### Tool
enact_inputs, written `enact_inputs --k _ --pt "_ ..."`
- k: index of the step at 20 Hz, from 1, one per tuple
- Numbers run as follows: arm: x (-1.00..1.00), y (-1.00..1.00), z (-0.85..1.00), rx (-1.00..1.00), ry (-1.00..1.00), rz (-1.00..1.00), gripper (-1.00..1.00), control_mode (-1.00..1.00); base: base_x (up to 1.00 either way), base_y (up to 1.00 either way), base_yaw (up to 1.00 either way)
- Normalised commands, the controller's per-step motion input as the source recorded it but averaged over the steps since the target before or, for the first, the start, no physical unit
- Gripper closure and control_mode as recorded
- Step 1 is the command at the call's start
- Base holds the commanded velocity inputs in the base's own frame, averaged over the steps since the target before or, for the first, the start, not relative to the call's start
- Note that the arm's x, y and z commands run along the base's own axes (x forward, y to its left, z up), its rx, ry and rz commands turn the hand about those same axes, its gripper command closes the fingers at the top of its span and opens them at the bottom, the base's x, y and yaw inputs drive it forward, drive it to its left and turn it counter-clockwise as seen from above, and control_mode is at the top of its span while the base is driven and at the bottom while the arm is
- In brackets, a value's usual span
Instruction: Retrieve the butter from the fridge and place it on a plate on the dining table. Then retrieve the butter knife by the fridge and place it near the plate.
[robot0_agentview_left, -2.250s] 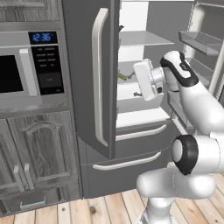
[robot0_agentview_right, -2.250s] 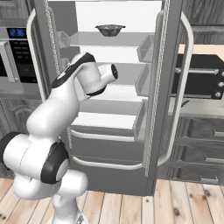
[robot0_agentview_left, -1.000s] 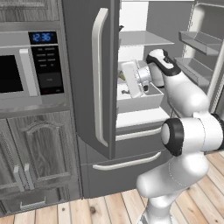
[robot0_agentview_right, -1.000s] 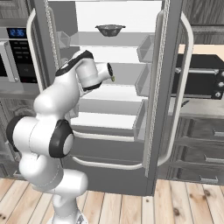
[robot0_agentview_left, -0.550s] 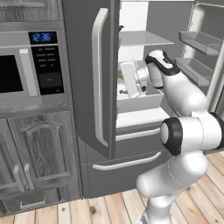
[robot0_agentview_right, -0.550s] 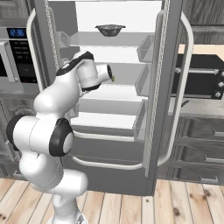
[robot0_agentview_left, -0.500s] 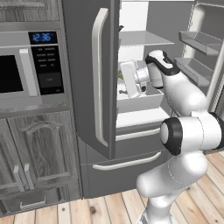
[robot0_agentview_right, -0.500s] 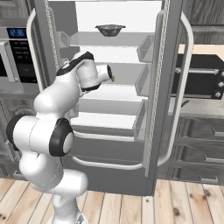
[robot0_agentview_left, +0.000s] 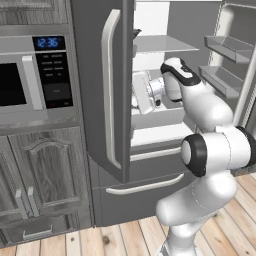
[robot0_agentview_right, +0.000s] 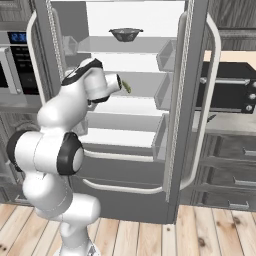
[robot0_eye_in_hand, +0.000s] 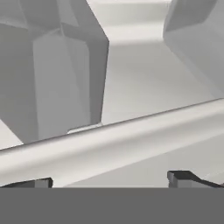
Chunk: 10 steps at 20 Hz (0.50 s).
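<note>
Both fridge (robot0_agentview_right: 195, 100) doors stand open; tool (robot0_eye_in_hand: 109, 181) spread wide, empty, against the inner side of the left door.

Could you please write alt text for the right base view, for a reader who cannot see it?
A white robot arm reaches into the open fridge, its hand at the inside of the left door, while a small yellow-green butter shows just past the wrist. A dark bowl sits on the top shelf, and dark wooden cabinets stand to the right above a wood floor.

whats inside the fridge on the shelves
On the top shelf of the fridge sits a dark bowl. A small yellow-green butter lies on the middle shelf just past the wrist. The arm covers the shelves' left part.
</note>
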Motion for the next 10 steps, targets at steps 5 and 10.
enact_inputs --k 5,10 --pt "-0.27 0.40 0.00 0.00 0.00 0.14 -1.00 -1.00 0.00 0.00 0.00" --pt "-0.39 0.47 0.00 0.00 0.00 0.12 -1.00 -1.00 0.00 0.00 0.00"
